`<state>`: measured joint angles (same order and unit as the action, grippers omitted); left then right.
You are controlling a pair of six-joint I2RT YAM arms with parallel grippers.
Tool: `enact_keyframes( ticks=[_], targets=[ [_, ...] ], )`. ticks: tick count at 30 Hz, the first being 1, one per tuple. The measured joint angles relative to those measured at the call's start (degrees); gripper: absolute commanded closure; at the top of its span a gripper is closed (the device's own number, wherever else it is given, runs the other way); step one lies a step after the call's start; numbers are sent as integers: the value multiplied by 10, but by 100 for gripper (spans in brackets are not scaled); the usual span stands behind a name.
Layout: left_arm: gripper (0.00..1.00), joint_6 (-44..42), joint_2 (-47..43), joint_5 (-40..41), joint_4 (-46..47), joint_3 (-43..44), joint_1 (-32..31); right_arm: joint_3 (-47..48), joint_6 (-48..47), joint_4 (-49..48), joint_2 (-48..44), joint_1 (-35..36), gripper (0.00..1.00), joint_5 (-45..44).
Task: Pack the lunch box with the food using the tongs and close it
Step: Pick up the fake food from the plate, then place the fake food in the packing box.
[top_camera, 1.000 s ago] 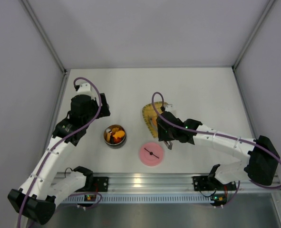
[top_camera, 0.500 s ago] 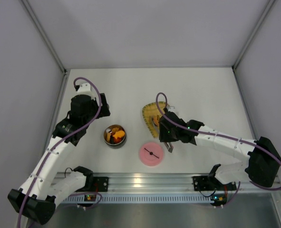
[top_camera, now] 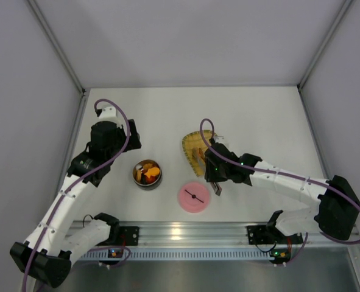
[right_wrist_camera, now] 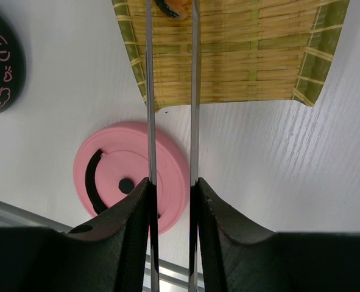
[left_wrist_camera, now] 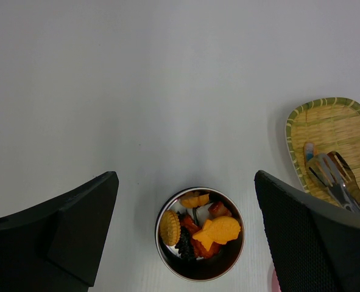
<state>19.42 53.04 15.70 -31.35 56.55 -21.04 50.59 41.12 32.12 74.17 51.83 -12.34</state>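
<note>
The steel lunch box (top_camera: 147,181) stands uncovered with several orange, red, dark and white food pieces (left_wrist_camera: 207,232) inside. My left gripper (left_wrist_camera: 186,176) hovers open above it, its fingers well apart and empty. The pale tongs (right_wrist_camera: 193,91) are squeezed between my right gripper's (right_wrist_camera: 172,182) fingers. Their two arms reach out over the yellow woven tray (right_wrist_camera: 259,61). One orange food piece (right_wrist_camera: 170,7) lies between the arms at the top edge. The pink lid (top_camera: 194,198) with its black handle lies flat on the table just below the right gripper.
A dark rounded object with pink print (right_wrist_camera: 0,61) shows at the left edge of the right wrist view. The tray (top_camera: 190,146) sits right of the lunch box. Grey walls close the table's sides and back, and an aluminium rail (top_camera: 186,234) runs along the near edge.
My right gripper has narrowed on the tongs, bringing their arms closer together, and shifted slightly toward the near edge. The left arm has not moved.
</note>
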Motion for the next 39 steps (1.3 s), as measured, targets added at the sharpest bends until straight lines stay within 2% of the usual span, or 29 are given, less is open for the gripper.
enact_keyframes(
  ticks=[30, 34, 39],
  targets=[
    [2, 0, 0, 0, 0, 0, 0, 50, -11, 33, -71, 5, 75, -25],
    [2, 0, 0, 0, 0, 0, 0, 77, -13, 38, -70, 30, 75, -26],
    [1, 0, 0, 0, 0, 0, 0, 125, -15, 35, -45, 94, 75, -25]
  ],
)
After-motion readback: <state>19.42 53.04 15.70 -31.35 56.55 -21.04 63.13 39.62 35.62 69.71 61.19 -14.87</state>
